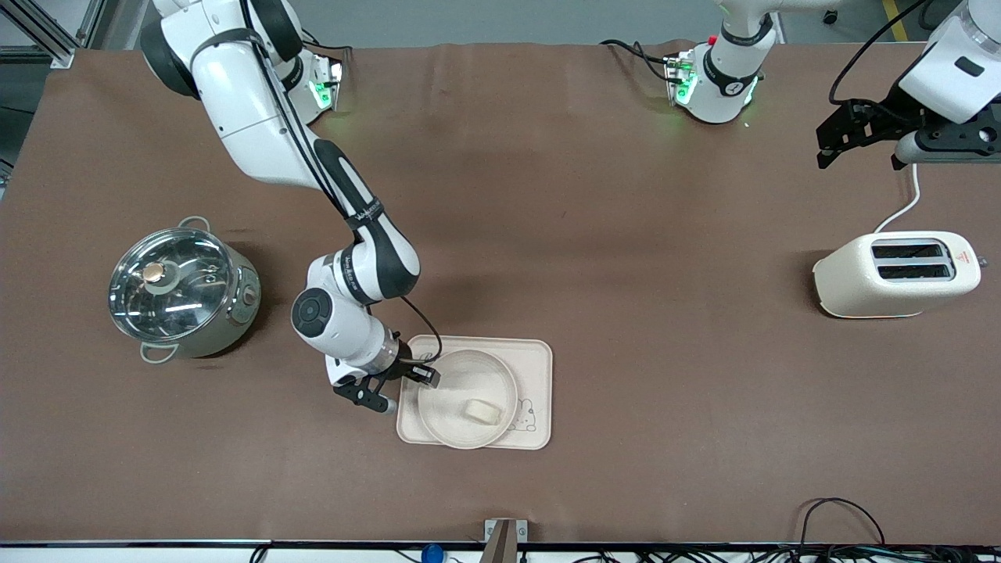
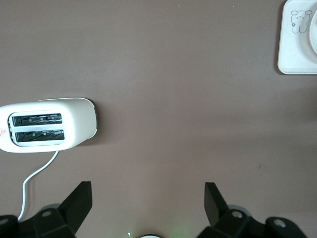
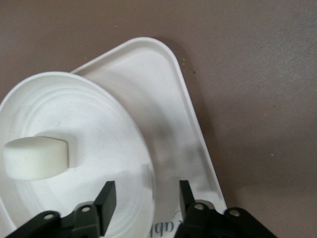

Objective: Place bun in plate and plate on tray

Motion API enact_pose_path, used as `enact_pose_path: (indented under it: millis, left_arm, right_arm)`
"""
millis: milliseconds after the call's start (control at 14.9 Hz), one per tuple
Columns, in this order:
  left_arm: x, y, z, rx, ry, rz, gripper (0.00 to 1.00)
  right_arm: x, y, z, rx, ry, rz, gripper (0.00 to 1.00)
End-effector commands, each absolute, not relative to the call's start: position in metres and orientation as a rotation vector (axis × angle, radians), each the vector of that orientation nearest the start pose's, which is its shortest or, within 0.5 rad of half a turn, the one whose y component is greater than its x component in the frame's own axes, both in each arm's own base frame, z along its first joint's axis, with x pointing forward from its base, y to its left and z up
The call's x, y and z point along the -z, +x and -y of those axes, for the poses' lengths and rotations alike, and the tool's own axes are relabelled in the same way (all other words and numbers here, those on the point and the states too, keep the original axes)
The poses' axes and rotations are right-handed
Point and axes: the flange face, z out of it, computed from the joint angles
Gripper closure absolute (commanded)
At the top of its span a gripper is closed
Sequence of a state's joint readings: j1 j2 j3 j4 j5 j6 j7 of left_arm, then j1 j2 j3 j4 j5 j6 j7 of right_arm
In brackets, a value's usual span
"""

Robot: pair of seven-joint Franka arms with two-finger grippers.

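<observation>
A lidded steel pot [image 1: 181,293] is seen toward the right arm's end of the table, well apart from the tray. The right gripper [image 1: 403,389] is held low at the edge of the plate [image 1: 457,387] that faces the pot; in the right wrist view its fingers [image 3: 106,199] are parted narrowly with the plate's rim [image 3: 143,163] between them, though contact with the rim cannot be made out. The plate is set on the tray [image 1: 536,367], and its rim nearest the front camera is seen almost at the tray's edge. The bun [image 1: 483,411] is lying in the plate, toward the rabbit drawing. Bare brown table [image 1: 672,391] is left open all around the tray. The toaster [image 1: 895,274] stands toward the left arm's end of the table. The left gripper [image 2: 148,196] is held in the air above the table near the toaster, spread wide and holding nothing, and that arm waits.
</observation>
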State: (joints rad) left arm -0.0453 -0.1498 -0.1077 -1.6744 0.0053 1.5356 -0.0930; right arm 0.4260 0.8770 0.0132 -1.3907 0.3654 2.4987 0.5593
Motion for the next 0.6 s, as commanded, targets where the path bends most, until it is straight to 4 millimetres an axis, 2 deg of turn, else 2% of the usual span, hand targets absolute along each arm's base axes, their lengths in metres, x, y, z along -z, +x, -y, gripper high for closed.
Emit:
enact_pose_path:
  millis: [0, 201, 336, 537]
  left_arm:
    - [-0.652, 0.501, 0.082, 0.019, -3.133, -0.105, 0.0]
    - [-0.652, 0.504, 0.081, 0.019, -3.136, -0.098, 0.0]
    - [-0.653, 0.504, 0.078, 0.021, -3.137, -0.088, 0.0]
    - [-0.652, 0.504, 0.079, 0.019, -3.136, -0.091, 0.0]
  right_arm:
    - [-0.262, 0.679, -0.323, 0.053, -2.753, -0.55, 0.0]
    - [-0.348, 0.678, -0.293, 0.034, -2.812, -0.522, 0.0]
    - [-0.414, 0.671, -0.26, 0.04, -2.882, -0.508, 0.0]
    - [-0.495, 0.659, -0.196, 0.103, -3.006, -0.535, 0.0]
